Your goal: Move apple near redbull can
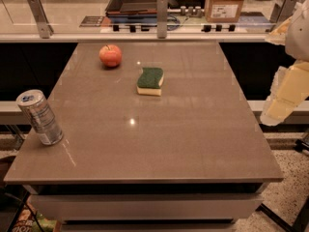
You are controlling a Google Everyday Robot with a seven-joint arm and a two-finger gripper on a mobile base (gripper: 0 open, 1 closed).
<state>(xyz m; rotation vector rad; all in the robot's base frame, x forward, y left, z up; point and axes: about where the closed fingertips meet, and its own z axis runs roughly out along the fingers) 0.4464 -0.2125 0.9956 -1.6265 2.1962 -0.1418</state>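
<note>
**Approach stage: end effector off the bench, apple untouched**

The end effector [284,98], a pale cream assembly, hangs beyond the right edge of the bench, about level with the middle of that edge and clear of the surface. It is open, and nothing is seen in its hold.

The grey-brown flat-topped bench [193,144] carries three items. Nearest the end effector lies a green-topped yellow rectangular sponge [150,80], toward the far middle. The round red-orange apple [110,55] sits beyond it, close to the far left corner. The slim silver-grey metal redbull can [39,117] stands at the left edge toward the near left corner, well apart from the apple.

Assessment: the reach to the apple is the step in hand, and the apple is not yet grasped. The next move calls for crossing the bench toward the far left corner, clearing the sponge, and descending over the apple. Later placement should stop short of the can, which looks easily toppled.
</note>
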